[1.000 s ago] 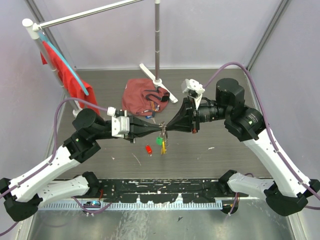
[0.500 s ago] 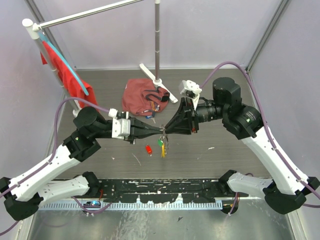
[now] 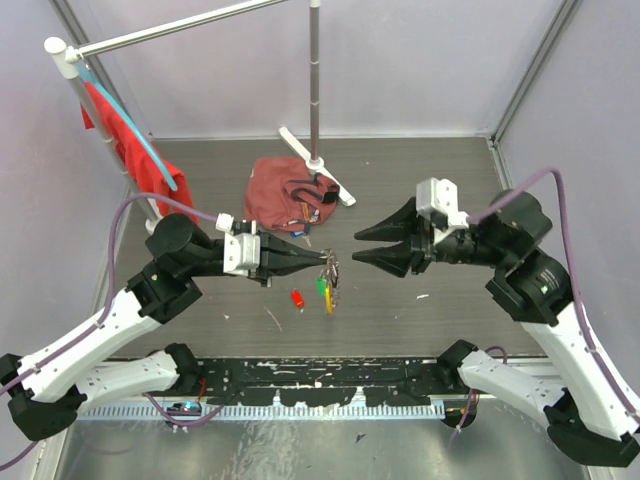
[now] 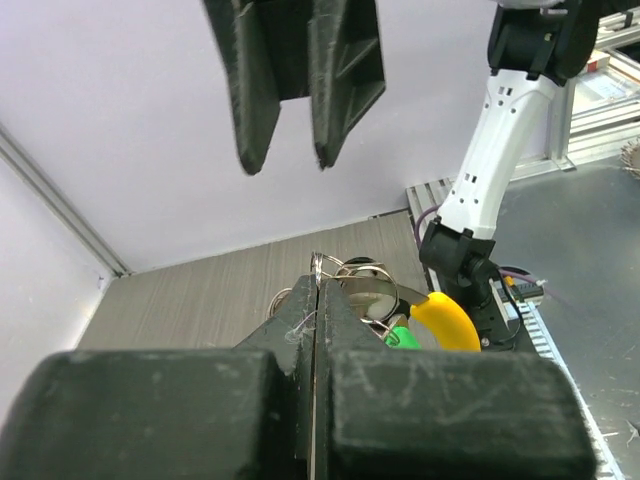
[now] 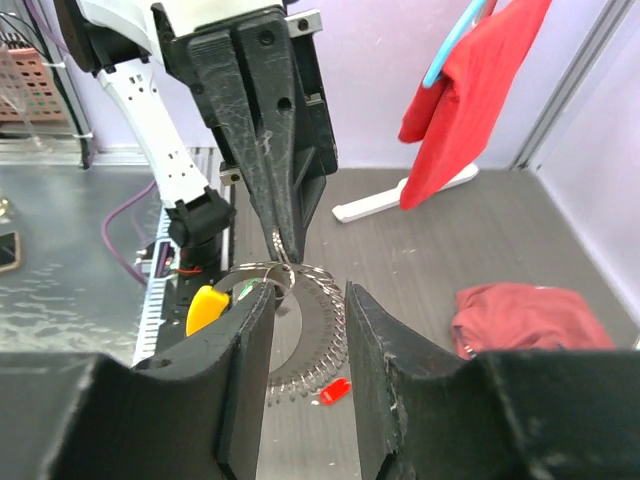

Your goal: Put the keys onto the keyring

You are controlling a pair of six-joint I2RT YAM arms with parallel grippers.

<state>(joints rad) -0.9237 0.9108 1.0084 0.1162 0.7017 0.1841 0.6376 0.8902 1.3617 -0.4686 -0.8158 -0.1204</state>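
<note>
My left gripper [image 3: 325, 262] is shut on the silvery coiled keyring [image 3: 332, 268] and holds it above the table. A green key [image 3: 319, 284] and a yellow key [image 3: 327, 298] hang from it. In the left wrist view the jaws [image 4: 318, 285] pinch a thin ring, with the yellow key head [image 4: 445, 320] just beyond. My right gripper [image 3: 356, 247] is open and empty, a little to the right of the keyring. In the right wrist view its gripper [image 5: 305, 295] frames the coiled keyring [image 5: 330, 330]. A red key [image 3: 297, 298] lies on the table below.
A crumpled maroon cloth [image 3: 285, 195] lies behind the grippers. The metal pole stand with white feet [image 3: 316, 165] is at the back. A red garment [image 3: 130, 150] hangs on a rack at far left. A black strip [image 3: 320, 380] runs along the near edge.
My right gripper was closed in against the keyring at the left gripper's tip; it has opened and drawn back to the right. The left gripper still holds the keyring in place.
</note>
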